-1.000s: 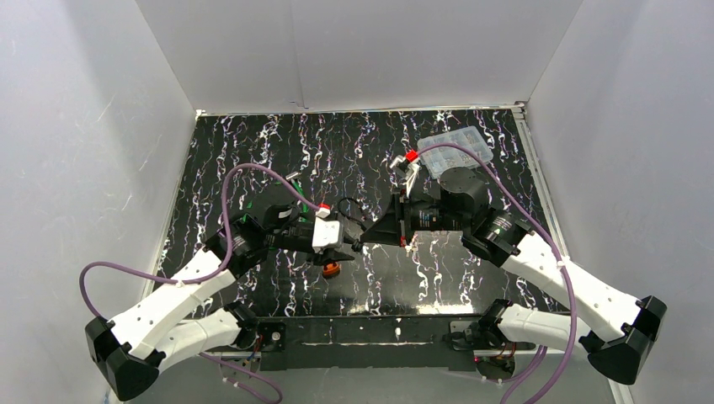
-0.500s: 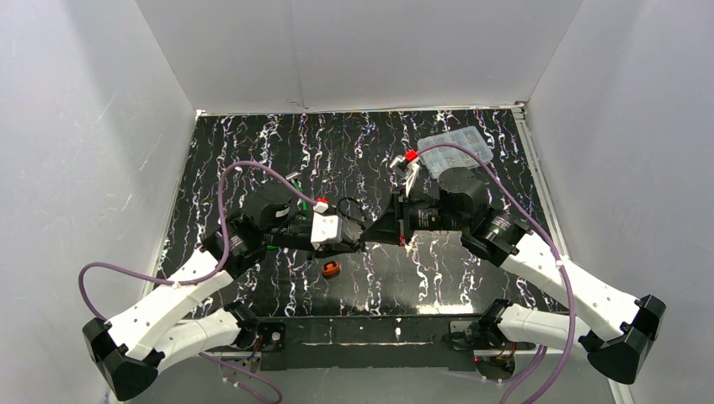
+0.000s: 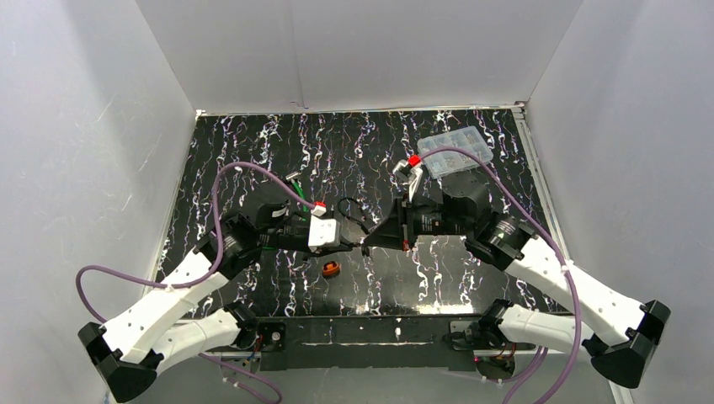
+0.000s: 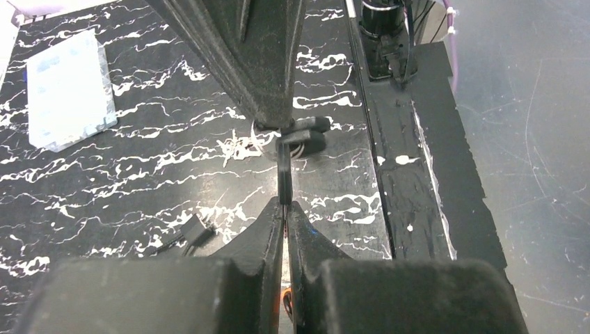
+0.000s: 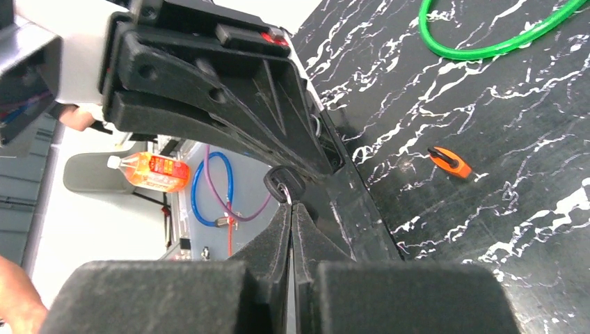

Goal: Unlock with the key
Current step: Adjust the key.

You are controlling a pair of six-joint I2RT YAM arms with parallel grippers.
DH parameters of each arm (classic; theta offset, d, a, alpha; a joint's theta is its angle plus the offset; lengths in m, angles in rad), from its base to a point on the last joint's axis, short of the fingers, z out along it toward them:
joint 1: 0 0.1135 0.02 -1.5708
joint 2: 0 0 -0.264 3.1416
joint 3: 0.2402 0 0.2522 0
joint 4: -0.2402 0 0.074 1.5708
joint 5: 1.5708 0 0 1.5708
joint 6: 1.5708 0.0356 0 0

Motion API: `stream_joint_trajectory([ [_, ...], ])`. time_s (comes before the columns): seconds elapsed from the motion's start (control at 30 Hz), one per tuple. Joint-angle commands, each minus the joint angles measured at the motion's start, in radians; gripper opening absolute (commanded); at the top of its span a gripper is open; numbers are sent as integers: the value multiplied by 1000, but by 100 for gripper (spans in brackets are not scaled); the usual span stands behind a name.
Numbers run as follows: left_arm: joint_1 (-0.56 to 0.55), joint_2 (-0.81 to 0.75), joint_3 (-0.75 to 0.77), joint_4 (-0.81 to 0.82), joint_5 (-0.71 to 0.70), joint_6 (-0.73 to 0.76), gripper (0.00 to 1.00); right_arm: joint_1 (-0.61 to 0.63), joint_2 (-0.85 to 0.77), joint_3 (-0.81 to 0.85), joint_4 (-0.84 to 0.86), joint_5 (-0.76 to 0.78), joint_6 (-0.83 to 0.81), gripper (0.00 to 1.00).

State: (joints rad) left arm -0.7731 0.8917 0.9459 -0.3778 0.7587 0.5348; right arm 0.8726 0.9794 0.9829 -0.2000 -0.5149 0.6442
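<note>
Left pincer [image 3: 354, 247]: set tip to tip with the right one above the middle of the worktop [image 3: 337, 151]. Its fingers are pressed together with only a sliver between them and are clamped on the near end of the key [image 4: 284, 174].
Right pincer [image 3: 371, 244]: its fingers are drawn fully together. In the right wrist view a small black rounded part with a metal ring, at the key's other end, is pinched at their tips.
Key: seen as a thin dark strip held clear of the worktop and spanned between the two pincers. Two short black round parts are seen where it meets the right pincer's tip. Which end is the blade cannot be told.
Orange piece [image 3: 330, 269]: small, laid on the worktop just on the near side of the meeting point, touched by neither pincer. What it is cannot be told.
Clear box [image 3: 455, 151]: set toward the far right of the worktop, well apart from the pincers.
Worktop: black with white marbling, enclosed by white walls on three sides.
</note>
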Motion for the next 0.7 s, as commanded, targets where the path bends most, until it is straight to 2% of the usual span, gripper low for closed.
stream_joint_trajectory([
  [0.0,-6,-17,89,-157,-20,85,0,-3,-61,-10,-84,67,-65,13],
  [0.13,-5,3,157,-309,-27,128,0,-3,-97,-5,-158,113,-106,18],
  [0.27,-5,11,194,-365,-12,128,0,-3,-100,10,-189,111,-126,21],
  [0.43,-6,58,228,-406,18,97,0,-3,-75,99,-215,162,-163,45],
  [0.53,-5,89,249,-424,36,66,0,14,-74,124,-143,189,-197,51],
  [0.67,-6,129,286,-452,63,31,0,97,-59,102,-23,196,-292,59],
])
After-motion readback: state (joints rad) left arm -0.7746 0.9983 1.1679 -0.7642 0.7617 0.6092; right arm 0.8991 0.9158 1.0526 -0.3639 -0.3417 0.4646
